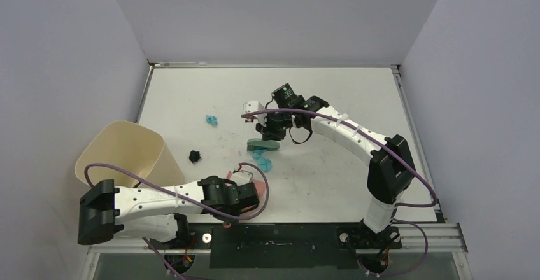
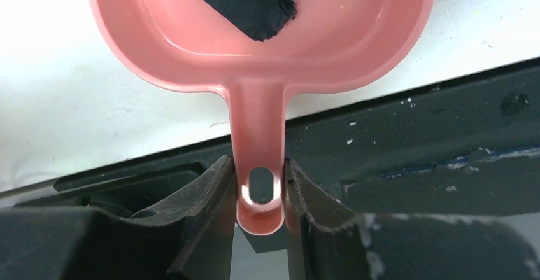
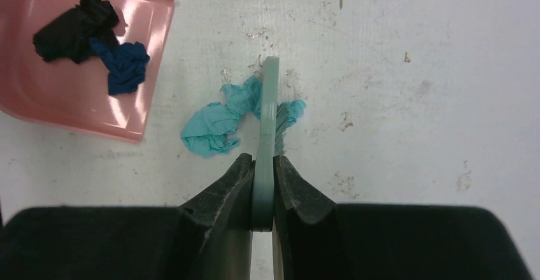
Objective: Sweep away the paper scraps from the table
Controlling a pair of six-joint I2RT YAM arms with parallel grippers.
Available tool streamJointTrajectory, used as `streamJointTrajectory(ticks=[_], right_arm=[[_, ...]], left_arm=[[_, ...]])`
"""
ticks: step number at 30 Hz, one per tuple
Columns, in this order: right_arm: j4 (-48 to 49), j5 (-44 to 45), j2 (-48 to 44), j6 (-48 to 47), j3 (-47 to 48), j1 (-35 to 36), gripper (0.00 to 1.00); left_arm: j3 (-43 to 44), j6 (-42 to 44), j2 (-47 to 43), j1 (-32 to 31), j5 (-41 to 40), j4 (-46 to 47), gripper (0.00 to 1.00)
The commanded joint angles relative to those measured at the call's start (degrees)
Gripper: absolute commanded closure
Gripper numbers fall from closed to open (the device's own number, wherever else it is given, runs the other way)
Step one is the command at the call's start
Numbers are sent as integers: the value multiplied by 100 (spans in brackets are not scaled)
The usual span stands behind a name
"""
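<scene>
No writing, label, brand or number is legible in any view. The left arm (image 1: 149, 195), at seven o'clock from overhead, carries a faint grey marking too small to read.

Both arms wear white shells between chunky black joint housings: the left arm (image 1: 149, 197) sits at seven o'clock of the overhead view, the right arm (image 1: 353, 137) at four o'clock. A purple cable (image 1: 130, 173) loops along each (cinched with thin white ties). The left gripper (image 2: 256, 165) has matte black fingers (image 2: 197, 223), their edges worn pale.
</scene>
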Motion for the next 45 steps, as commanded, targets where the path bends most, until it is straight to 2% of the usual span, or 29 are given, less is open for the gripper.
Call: streamJointTrajectory(ticks=[1, 6, 11, 14, 21, 25, 32, 38, 42, 45], right_arm=[[-279, -136, -11, 1207, -57, -5, 94], [-550, -339, 71, 2072, 42, 4, 94], [-553, -978, -184, 2806, 92, 7, 94], [-662, -1073, -329, 3097, 241, -7, 94], [-761, -374, -785, 2872, 288, -105, 93], [-1042, -409, -826, 2682, 650, -348, 93], [-1036, -597, -1184, 2458, 1024, -1360, 95], [128, -795, -1890, 3072, -271, -2464, 95], [1381, -595, -2636, 4069, -1410, -3200, 95], [1916, -776, -3119, 4461, -2121, -3403, 95]], left_arm=[[261, 448, 457, 113, 3, 560, 100], [455, 696, 875, 258, -23, 906, 100], [477, 811, 1078, 278, -77, 1359, 100], [470, 787, 1159, 278, -140, 1491, 100], [219, 688, 855, 237, -418, 1734, 100], [19, 715, 502, 216, -625, 2009, 100], [-42, 789, 236, 216, -865, 2039, 100], [146, 752, 212, 203, -946, 1722, 100], [433, 629, 87, 174, -1139, 1176, 100], [698, 513, -55, 159, -1277, 711, 100]])
